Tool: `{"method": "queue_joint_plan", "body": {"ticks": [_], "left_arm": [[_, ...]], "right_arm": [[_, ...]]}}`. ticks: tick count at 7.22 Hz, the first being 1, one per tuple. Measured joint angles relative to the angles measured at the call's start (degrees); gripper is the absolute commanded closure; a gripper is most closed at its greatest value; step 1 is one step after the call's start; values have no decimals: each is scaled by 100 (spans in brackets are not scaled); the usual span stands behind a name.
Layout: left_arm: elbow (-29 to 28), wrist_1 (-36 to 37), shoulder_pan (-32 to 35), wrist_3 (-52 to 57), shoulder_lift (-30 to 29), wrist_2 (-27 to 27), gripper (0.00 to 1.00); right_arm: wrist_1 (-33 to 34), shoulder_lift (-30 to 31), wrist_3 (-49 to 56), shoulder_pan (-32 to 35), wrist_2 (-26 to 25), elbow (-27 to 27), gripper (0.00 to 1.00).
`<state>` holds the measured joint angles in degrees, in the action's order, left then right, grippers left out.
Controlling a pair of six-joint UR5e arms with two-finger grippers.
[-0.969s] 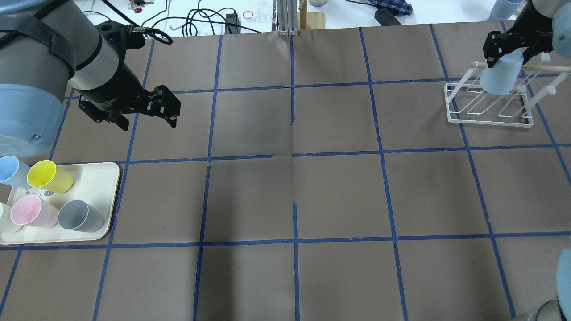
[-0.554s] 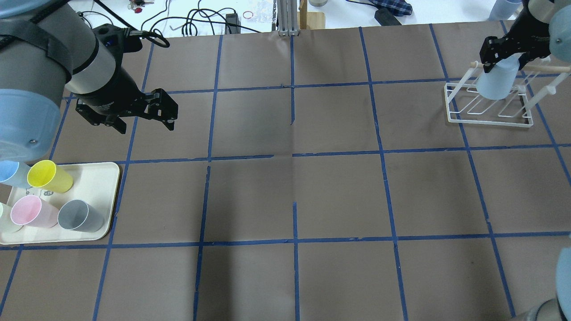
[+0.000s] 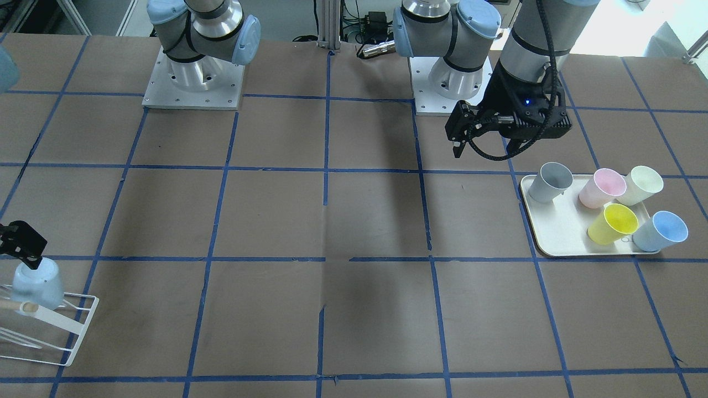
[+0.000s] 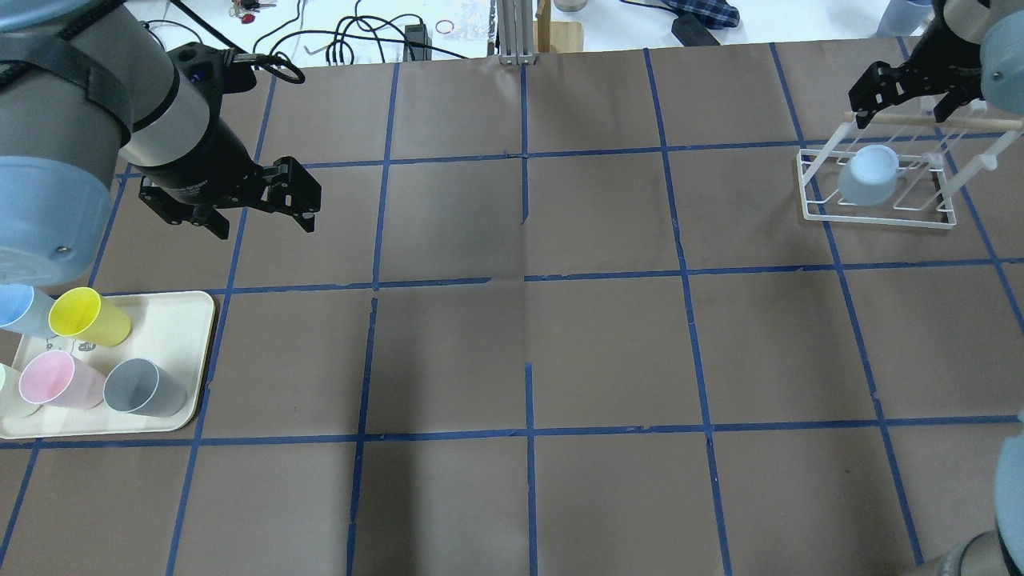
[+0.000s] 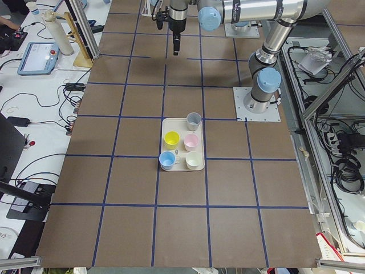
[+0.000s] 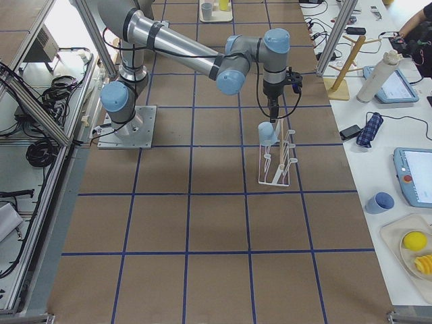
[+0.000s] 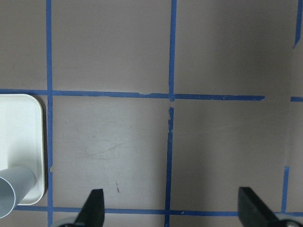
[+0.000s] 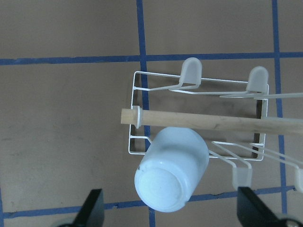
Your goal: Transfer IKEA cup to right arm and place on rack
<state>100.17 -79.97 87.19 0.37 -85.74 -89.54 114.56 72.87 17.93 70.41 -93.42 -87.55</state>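
The IKEA cup (image 8: 173,175) sits inverted, seemingly on prongs, in the far-right rack (image 8: 213,122). The right gripper (image 4: 902,112) above it and the left gripper (image 4: 264,218) are both spread wide, empty.

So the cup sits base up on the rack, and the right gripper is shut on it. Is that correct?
Not quite. The cup does sit base up on the rack, but the right gripper is open, with its fingers apart and clear of the cup on both sides. The right wrist view shows this.
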Motion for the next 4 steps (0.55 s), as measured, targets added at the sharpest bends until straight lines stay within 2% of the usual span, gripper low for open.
{"method": "queue_joint_plan", "body": {"ticks": [2,4], "left_arm": [[-30,14,0,0,-25,-13,0],[-43,3,8,44,9,-11,0]], "right_arm": [[-122,140,-1,51,25,67,0],[-833,537,-68,301,375,165,0]]}}
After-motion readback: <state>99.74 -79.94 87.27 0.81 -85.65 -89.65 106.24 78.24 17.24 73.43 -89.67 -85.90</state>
